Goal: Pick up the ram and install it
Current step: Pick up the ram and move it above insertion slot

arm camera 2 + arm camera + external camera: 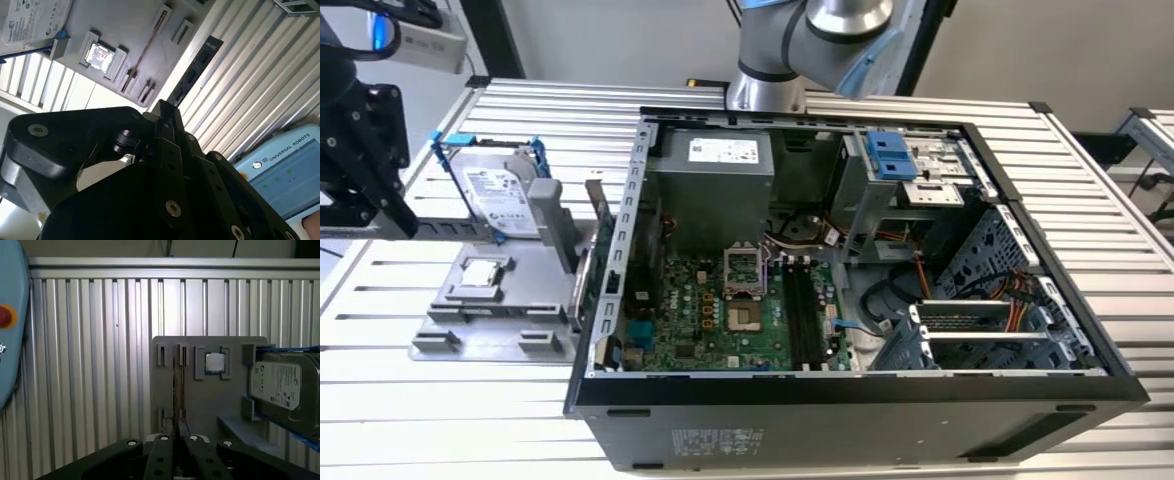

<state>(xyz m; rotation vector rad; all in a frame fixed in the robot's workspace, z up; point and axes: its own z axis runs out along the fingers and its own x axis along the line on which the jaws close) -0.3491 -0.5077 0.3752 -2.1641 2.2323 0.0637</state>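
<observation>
The ram (600, 213) stands on edge in a slot of the grey holder (487, 325), at the exterior view's left, beside the open computer case (854, 400). In both wrist views it shows edge-on as a thin dark line (175, 382) (144, 50). My black gripper (380, 190) hangs at the far left of the exterior view, well apart from the ram. Its fingertips (177, 437) (165, 107) are closed on another ram stick. The motherboard (720, 310) lies bare inside the case, with long black memory slots (803, 310).
On the holder also sit a square silver processor chip (215, 361) and a hard drive in a blue frame (282, 385). The case walls rise above the ribbed metal table (1121, 200). A light blue pendant with a red button (7, 320) lies nearby.
</observation>
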